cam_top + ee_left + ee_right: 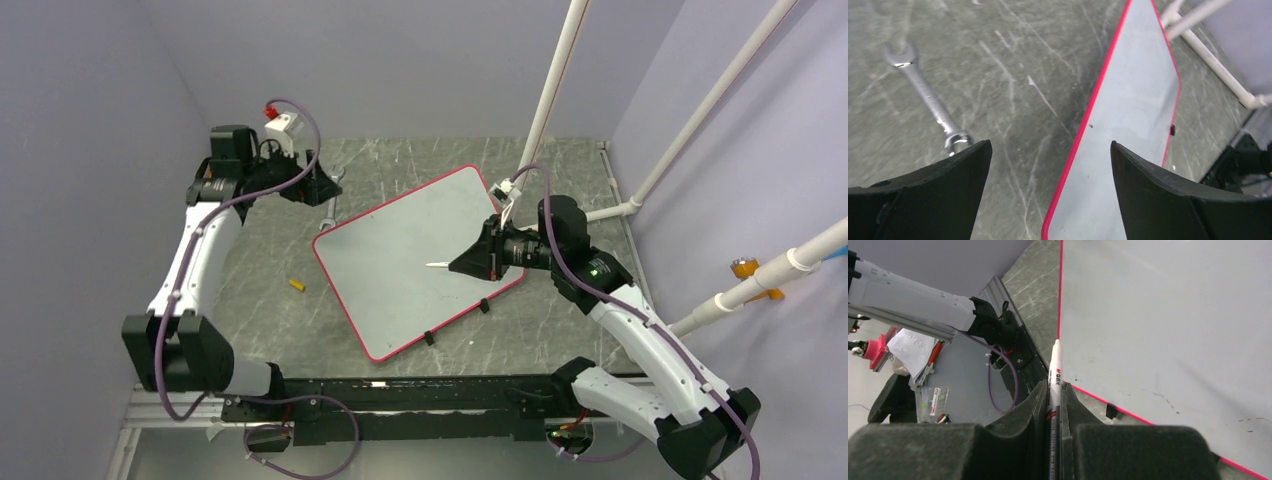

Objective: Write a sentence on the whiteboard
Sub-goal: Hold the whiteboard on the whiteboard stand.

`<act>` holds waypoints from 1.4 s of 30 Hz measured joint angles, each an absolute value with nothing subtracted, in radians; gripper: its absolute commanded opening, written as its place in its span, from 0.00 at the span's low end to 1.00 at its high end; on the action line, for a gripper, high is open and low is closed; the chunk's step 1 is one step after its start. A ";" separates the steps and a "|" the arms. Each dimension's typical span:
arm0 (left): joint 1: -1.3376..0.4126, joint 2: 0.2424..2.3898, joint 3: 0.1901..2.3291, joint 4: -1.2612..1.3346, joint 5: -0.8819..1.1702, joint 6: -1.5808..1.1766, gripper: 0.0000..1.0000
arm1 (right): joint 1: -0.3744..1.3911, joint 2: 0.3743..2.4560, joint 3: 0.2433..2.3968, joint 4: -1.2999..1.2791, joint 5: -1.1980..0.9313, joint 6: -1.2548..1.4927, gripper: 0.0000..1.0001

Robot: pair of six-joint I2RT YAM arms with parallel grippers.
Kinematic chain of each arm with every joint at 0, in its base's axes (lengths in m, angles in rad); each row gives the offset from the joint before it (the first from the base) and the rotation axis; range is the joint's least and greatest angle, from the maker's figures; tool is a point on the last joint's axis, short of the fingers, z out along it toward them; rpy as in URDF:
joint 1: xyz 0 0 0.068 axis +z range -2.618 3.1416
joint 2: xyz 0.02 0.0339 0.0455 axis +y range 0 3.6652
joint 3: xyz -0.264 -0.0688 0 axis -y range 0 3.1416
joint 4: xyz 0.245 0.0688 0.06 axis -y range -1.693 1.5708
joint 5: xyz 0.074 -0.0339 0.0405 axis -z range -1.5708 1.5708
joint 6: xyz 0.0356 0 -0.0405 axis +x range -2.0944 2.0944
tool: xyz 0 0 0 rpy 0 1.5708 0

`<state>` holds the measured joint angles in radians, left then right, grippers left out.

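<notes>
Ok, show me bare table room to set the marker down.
Bare: near-left, between the small yellow object, the whiteboard and the front rail; also the far strip beyond the whiteboard. Crowded: around the wrench and the right arm.

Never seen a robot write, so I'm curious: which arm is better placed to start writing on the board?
The right arm: its jaws are shut on the marker, poised over the whiteboard. The left arm has its jaws open, empty, beside the wrench.

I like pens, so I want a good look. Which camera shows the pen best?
The right wrist camera: the pen runs up the middle, pinched between the right fingers. The top camera shows only a small white sliver over the board. The left wrist camera misses it.
</notes>
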<state>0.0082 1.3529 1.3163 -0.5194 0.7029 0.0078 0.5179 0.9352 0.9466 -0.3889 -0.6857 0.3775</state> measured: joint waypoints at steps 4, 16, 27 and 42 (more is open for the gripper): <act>-0.018 1.481 1.386 -0.545 0.810 0.044 0.84 | 0.519 0.964 0.946 -0.385 -0.680 0.383 0.00; -0.050 1.765 1.599 -0.692 0.964 0.126 0.65 | 0.533 1.015 0.946 -0.363 -0.654 0.396 0.00; -0.109 1.837 1.595 -0.786 1.076 0.186 0.58 | 0.534 1.034 0.947 -0.365 -0.654 0.390 0.00; -0.162 1.903 1.584 -0.842 1.102 0.222 0.47 | 0.534 1.059 0.971 -0.366 -0.662 0.366 0.00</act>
<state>-0.1619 1.9034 1.5841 -0.8421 1.1015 0.2222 0.5339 1.0592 0.9714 -0.3664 -0.6624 0.3660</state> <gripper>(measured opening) 0.490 0.131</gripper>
